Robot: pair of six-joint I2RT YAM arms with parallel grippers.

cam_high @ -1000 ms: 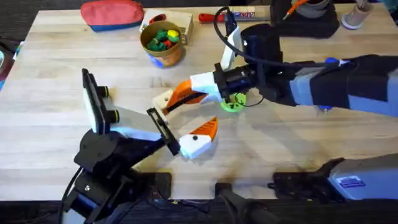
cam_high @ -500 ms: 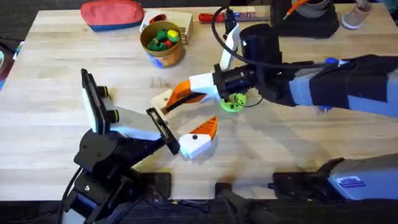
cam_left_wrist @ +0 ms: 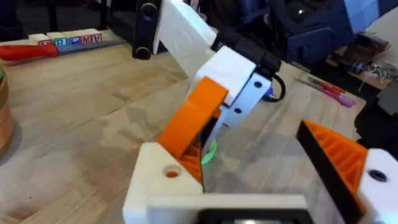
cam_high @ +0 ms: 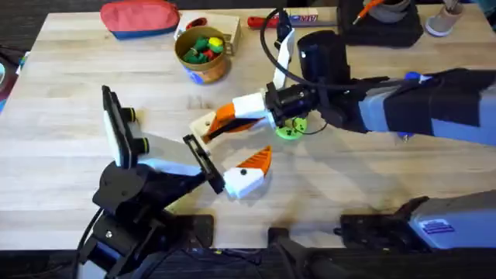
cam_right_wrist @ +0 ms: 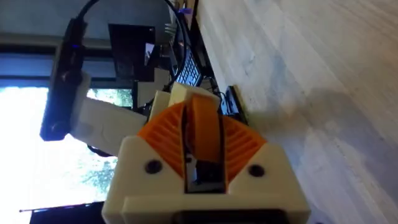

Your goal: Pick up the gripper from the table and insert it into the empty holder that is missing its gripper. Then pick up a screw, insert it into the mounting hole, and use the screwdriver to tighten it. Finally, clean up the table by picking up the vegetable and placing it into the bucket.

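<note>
My right gripper [cam_high: 223, 119] reaches in from the right and is shut on the gripper [cam_high: 219, 118], a small orange ribbed wedge. In the right wrist view the wedge [cam_right_wrist: 200, 133] stands edge-on between the two orange pads. It presses against the holder [cam_high: 203, 123], the plain white mount on one finger of my left gripper [cam_high: 236, 140], which stands open. In the left wrist view the wedge [cam_left_wrist: 190, 120] slants down into the holder [cam_left_wrist: 163, 182], whose screw hole shows orange. The vegetable [cam_high: 291, 129], green and round, lies under the right wrist. The bucket [cam_high: 203, 53] stands at the back.
A red pouch [cam_high: 139, 17] lies at the back left and a red-handled tool [cam_high: 263, 21] at the back centre. The bucket holds several coloured pieces. Dark equipment sits at the back right. Bare wood lies in front of the right arm.
The right gripper has turned a little and edged to the left, with the wedge still against the holder. The left arm has stayed where it was.
</note>
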